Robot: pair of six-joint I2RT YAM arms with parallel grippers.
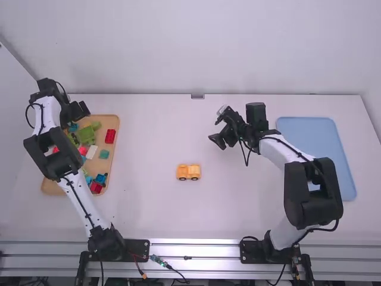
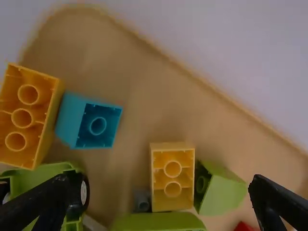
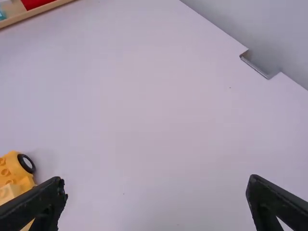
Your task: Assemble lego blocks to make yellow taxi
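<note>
While your left gripper (image 2: pixel 166 185) hovers open above the tray (image 1: pixel 110 120), plan for a crowded pick.
Your right gripper (image 3: pixel 156 185) is also open and empty, apart from the yellow car (image 1: pixel 189 172) at mid-table. If you descend off-line, a finger could strike the green block (image 2: pixel 224 192) just beside the small yellow block (image 2: pixel 173 161), tipping either or pinching both; a tilted grip would likely seat poorly.
</note>
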